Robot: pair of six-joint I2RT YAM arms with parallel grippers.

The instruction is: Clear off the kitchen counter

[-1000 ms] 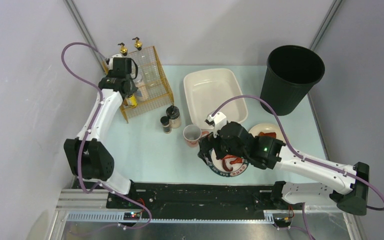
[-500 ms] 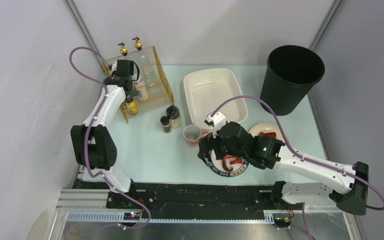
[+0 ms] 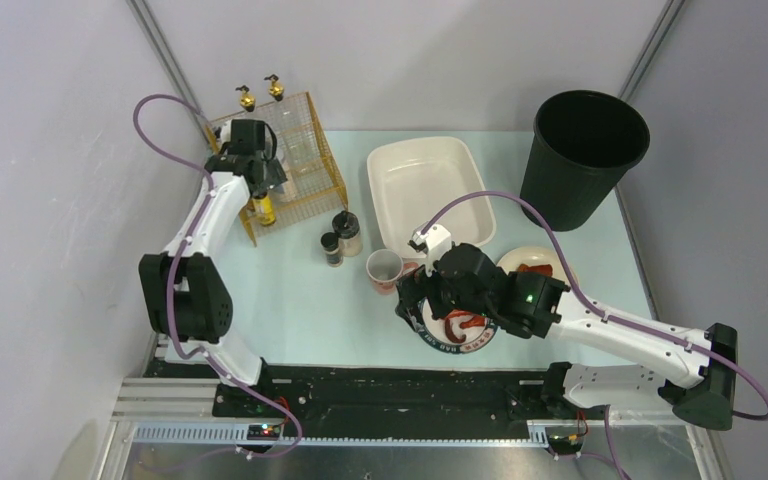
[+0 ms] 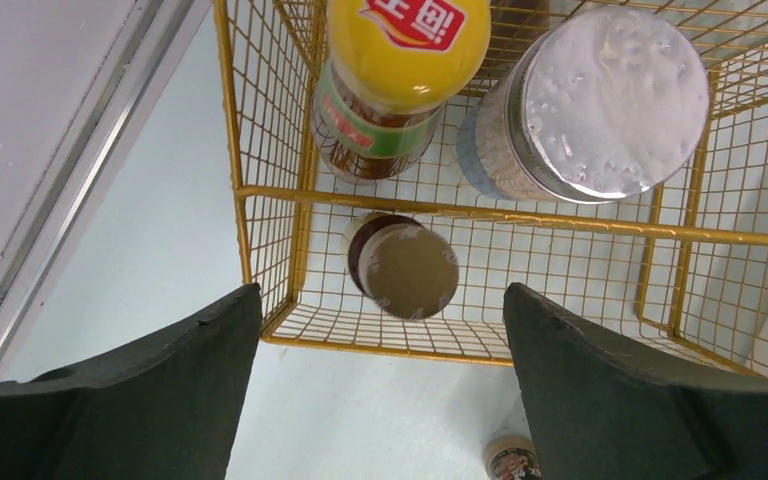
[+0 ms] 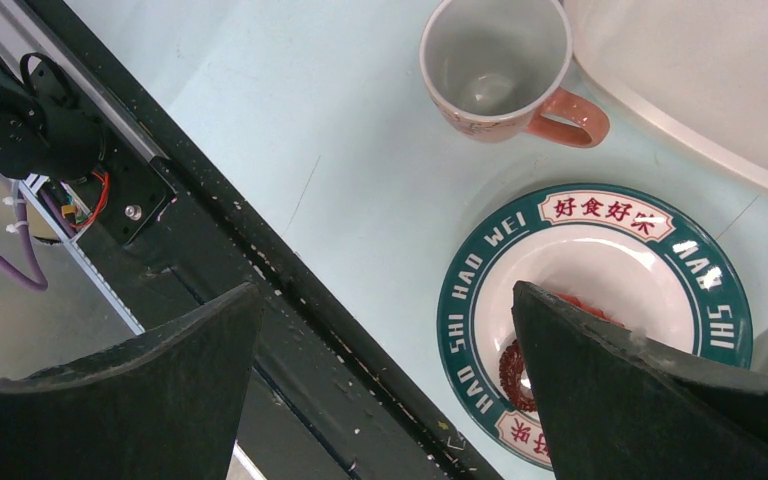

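The left claw [image 4: 380, 300] is seen spread wide with nothing pinched, hung over the near corner of the gold wire basket [image 4: 300, 194]. A small tan-lidded jar [image 4: 407, 270] is stood in the basket directly beneath it. Deeper in, a yellow-capped bottle [image 4: 407, 40] and a white-lidded jar [image 4: 615, 100] are parked side by side.

The right claw [image 5: 385, 295] is likewise held wide apart and empty, poised above a green-rimmed plate [image 5: 460, 300] with red scraps [image 5: 515, 362] on it. A pink-handled mug [image 5: 495, 60] is stood just beyond.

Stowing condiments is judged to be the step in hand. Next, a lift clear of the wire is called for, then an upright pinch on the two shakers [image 3: 340, 240] just off the basket's corner.

The kitchen counter [image 3: 290, 300] is shown as a pale mint-blue matte slab, stretched from the arm bases to the far wall. It is judged far from cleared. A white basin [image 3: 375, 160] and a black bin [image 3: 585, 150] are set along its far edge.
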